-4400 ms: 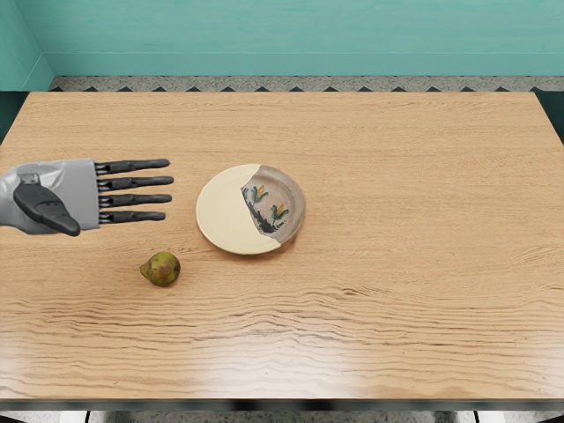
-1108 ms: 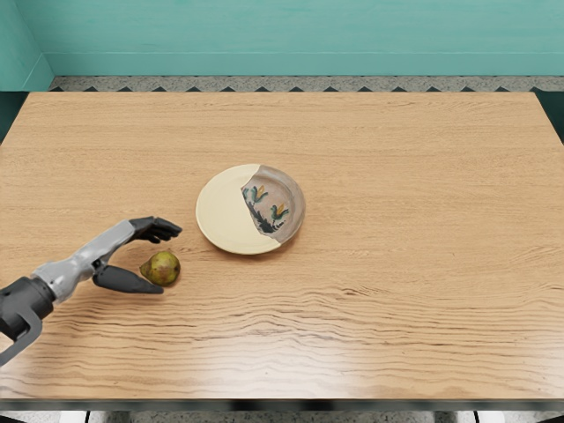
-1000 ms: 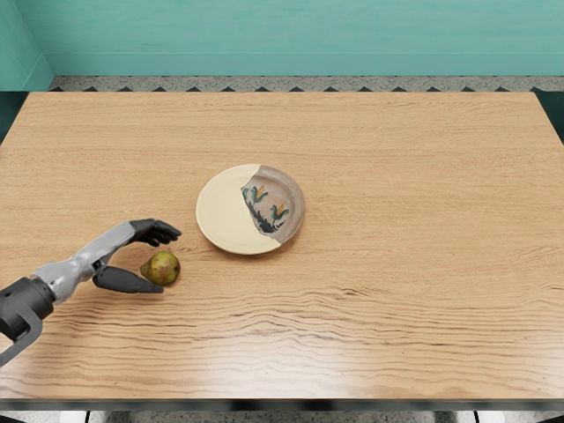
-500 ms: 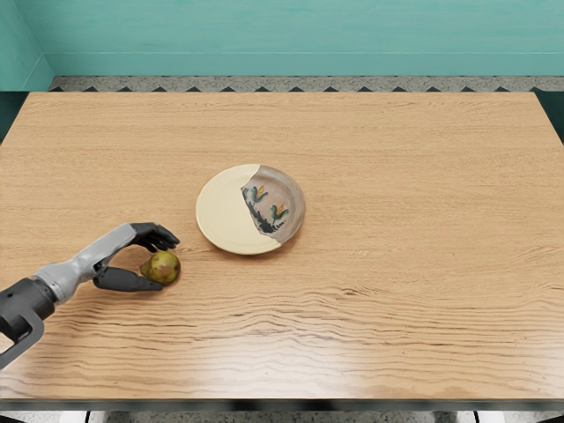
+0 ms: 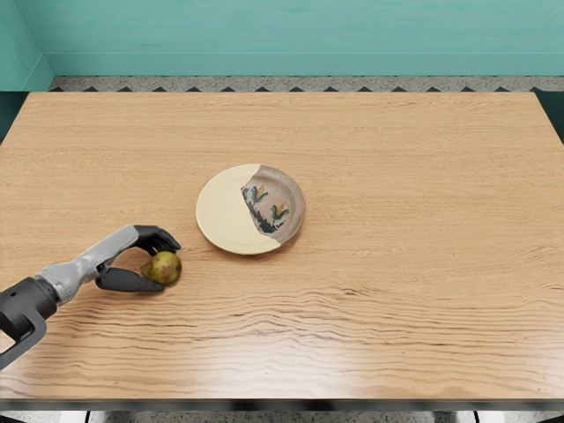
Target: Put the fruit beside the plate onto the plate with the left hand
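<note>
Head view: I see the left hand (image 5: 134, 257) clamped round the fruit (image 5: 166, 268), not yet lifted; carrying it onto the plate (image 5: 220, 216) remains.

A light wooden table (image 5: 397, 308) with wavy grain fills most of the frame, a teal wall (image 5: 291, 35) and speckled floor strip (image 5: 264, 84) along the top.

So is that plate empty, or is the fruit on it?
Empty. The plate holds nothing; the fruit sits on the table beside it, in the left hand.
</note>
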You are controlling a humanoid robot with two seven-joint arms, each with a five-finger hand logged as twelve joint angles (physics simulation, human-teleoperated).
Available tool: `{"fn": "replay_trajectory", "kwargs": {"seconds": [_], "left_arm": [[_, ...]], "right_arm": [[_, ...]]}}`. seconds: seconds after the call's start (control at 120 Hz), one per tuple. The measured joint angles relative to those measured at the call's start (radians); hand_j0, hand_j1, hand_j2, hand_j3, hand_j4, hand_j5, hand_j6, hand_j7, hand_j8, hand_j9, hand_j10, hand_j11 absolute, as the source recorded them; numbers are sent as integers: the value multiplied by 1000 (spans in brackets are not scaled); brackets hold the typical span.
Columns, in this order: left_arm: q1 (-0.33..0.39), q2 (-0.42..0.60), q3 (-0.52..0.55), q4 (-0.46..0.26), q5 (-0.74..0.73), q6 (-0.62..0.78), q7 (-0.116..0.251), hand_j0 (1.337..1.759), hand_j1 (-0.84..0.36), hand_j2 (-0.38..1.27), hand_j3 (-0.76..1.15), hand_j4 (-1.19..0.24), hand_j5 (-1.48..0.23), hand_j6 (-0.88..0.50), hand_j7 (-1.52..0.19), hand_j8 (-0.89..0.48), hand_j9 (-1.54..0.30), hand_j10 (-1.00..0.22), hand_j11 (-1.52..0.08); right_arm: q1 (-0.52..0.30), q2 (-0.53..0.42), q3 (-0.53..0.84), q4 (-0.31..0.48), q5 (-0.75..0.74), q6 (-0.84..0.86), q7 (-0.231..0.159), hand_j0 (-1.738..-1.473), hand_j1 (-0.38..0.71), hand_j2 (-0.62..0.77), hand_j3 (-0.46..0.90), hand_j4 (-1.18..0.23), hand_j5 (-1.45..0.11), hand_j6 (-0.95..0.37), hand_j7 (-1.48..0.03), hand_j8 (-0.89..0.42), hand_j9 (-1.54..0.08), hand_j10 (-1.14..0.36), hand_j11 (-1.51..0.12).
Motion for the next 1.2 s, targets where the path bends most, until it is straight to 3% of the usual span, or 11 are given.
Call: {"fn": "replay_trajectory", "kwargs": {"seconds": [0.342,0.458,0.617,1.2], "left_arm": [[-11,14,-2,-7,3,-53,13,1655,-298,200,0,-619,-727,-467,-747,-440,-771,-589,-770],[-11,16,-4,-7,4,-67,15,1653,-311,184,0,-666,-735,-423,-770,-401,-808,-530,-820],[-12,20,-5,-9,4,-75,18,1652,-333,229,0,-685,-772,-392,-814,-352,-866,-556,-874],[-65,36,-1,-7,-1,-125,37,1656,-297,439,0,-685,-926,-456,-916,-475,-927,-655,-925]], "right_arm": [[0,0,0,0,0,0,0,-1658,-310,-7,0,-33,-43,-33,-43,-33,-43,-33,-43],[0,0,0,0,0,0,0,-1658,-310,-7,0,-33,-43,-33,-43,-33,-43,-33,-43],[0,0,0,0,0,0,-1,-1658,-310,-7,0,-33,-43,-33,-43,-33,-43,-33,-43],[1,0,-1,0,-1,0,0,-1658,-310,-7,0,-33,-43,-33,-43,-33,-43,-33,-43]]}}
